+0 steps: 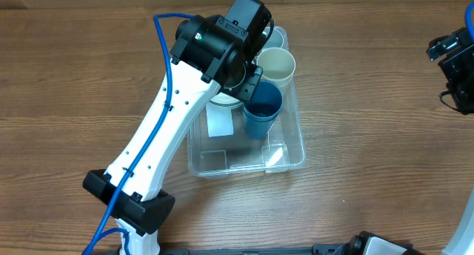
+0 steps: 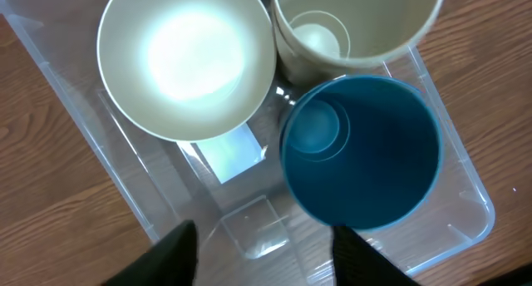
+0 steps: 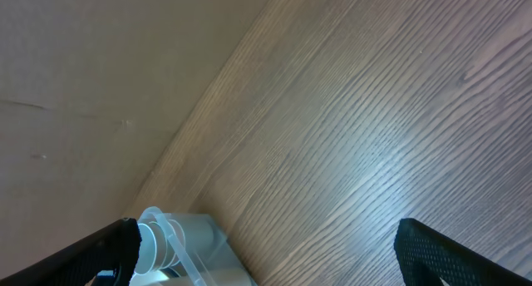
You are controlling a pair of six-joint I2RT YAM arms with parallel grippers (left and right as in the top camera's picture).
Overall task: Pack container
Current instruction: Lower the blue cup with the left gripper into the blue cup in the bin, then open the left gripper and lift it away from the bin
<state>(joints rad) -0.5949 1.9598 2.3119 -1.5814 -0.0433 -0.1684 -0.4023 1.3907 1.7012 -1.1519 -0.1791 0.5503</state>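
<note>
Container [image 1: 296, 136] sat near the middle of the wooden table [image 1: 74, 77], its clear floor showing the white label [image 2: 233, 153]. Inside it we saw a cream bowl [image 2: 187, 61], a cream cup [image 2: 357, 24] and a blue cup [image 2: 362, 153], crowded together at the far end with the near end bare. The left gripper [image 2: 264, 236] hung over them with its fingers spread and nothing between them. The right gripper [image 3: 266, 228] was likewise spread and empty, well apart at the table's right edge.

We judged the main risk to be the left arm's way out. With the fingers so near the blue cup, a sideways swing could catch its rim and tip it into the cream cup or out over the wall. A knock could also shove the light bin across the wood. Any further piece would need the bare end, since dropping it onto the crowded end could topple the cups.
</note>
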